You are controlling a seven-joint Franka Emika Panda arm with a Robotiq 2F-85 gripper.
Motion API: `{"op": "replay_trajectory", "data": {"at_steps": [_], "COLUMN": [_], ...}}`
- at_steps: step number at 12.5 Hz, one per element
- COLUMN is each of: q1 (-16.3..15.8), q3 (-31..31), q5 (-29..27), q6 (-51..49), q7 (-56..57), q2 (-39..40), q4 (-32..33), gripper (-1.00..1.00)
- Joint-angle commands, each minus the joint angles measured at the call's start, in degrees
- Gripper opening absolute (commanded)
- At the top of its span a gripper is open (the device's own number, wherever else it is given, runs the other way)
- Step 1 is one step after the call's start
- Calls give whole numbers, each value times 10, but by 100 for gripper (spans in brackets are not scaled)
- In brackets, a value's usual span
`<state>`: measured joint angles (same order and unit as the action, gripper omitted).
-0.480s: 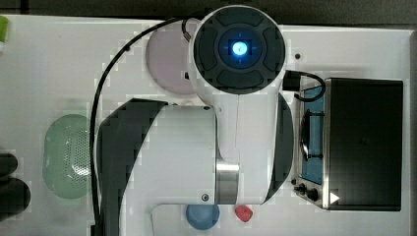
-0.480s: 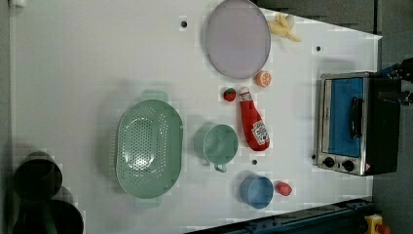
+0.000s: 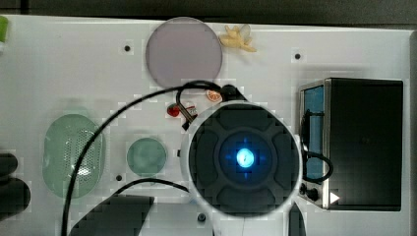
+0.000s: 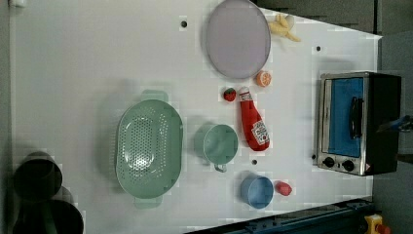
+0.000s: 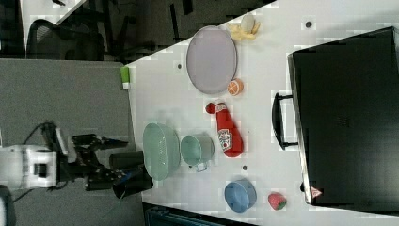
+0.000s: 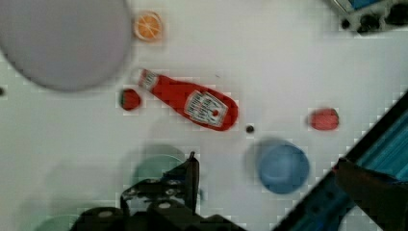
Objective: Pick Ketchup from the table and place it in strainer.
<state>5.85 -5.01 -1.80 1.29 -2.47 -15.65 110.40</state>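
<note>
A: Gripper (image 6: 264,162) check: spread about as wide as it goes, holding nothing, hanging well above the table (image 4: 73,58).

B: Ketchup (image 4: 254,122)?

A: Lying flat on the table, cap toward the lilac plate (image 4: 237,38). In the left view, just right of the green cup (image 4: 220,144), apart from it. Strainer (image 4: 148,146) past that cup on the left view's left, well apart from the bottle. Not yet picked.

B: Risks?

A: Round bottle on its side, so likely to roll or squirt out if pinched off-centre or along its length. Better to close across the body near the label. Strawberry (image 4: 229,94) just beside the cap and orange slice (image 4: 263,78) near it, so easy to knock either with a finger if coming down at the cap end.

B: Room?

A: Bare table on the bottle's right in the left view, up to the toaster oven (image 4: 358,122); fine for one finger. Tighter on the cup side. For the carry, need to lift over the green cup, else clip its rim. Blue cup (image 4: 256,191) and red lump (image 4: 283,188) near the table's edge, off the route. Strainer empty and broad, open table beyond it; low chance of missing.
</note>
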Motion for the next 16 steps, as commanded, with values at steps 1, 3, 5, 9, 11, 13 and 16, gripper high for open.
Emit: {"op": "replay_trajectory", "data": {"at_steps": [1, 3, 5, 9, 11, 13, 16], "q1": [14, 12, 11, 9, 8, 8, 8], "q3": [-7, -13, -20, -33, -35, -35, -35], "q5": [0, 0, 0, 1, 1, 1, 1], "q6": [25, 71, 125, 230, 283, 331, 409], "q7": [22, 57, 154, 421, 528, 582, 581], "q2": [54, 76, 97, 121, 123, 126, 137], "q4": [13, 30, 50, 109, 148, 193, 254], "gripper": [100, 100, 100, 100, 100, 100, 100]}}
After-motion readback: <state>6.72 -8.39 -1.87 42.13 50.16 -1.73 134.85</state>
